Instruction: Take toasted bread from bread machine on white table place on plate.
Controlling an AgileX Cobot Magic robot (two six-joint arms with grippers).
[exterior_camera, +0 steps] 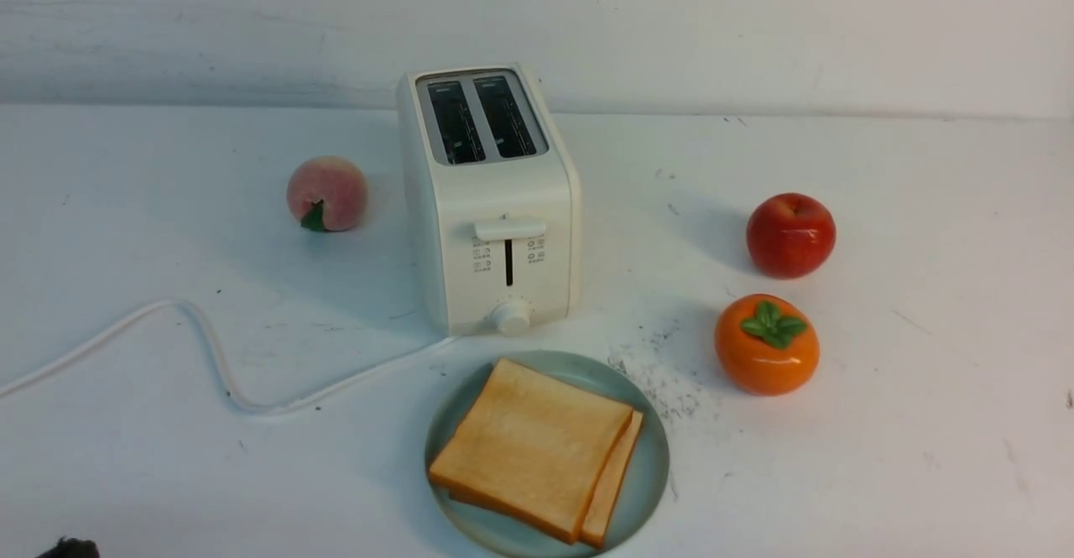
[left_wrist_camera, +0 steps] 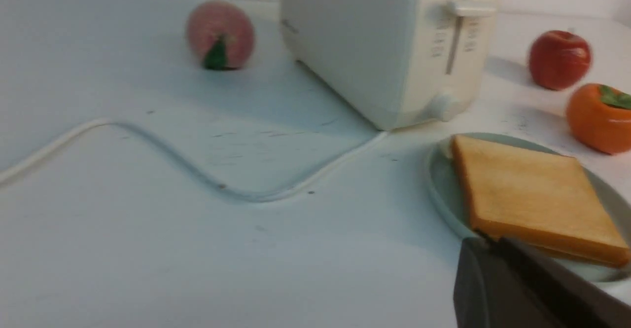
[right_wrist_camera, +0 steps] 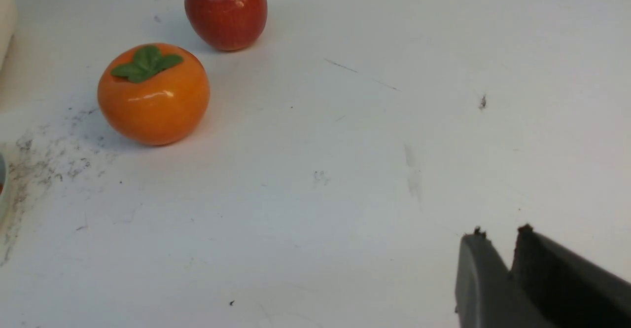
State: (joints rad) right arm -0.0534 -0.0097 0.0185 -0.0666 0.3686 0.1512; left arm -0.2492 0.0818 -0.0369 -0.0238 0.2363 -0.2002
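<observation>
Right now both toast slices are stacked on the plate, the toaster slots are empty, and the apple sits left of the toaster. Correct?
Not quite. The apple sits right of the toaster, as the front view shows; the peach is on its left. Both toast slices are stacked on the plate, and the slots are empty.

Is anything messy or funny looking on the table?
Yes, a little. Dark crumbs or scuff marks are scattered on the white table between the plate and the orange fruit. The two slices of toasted bread are stacked crooked, the lower one poking out. The bread machine stands empty.
</observation>
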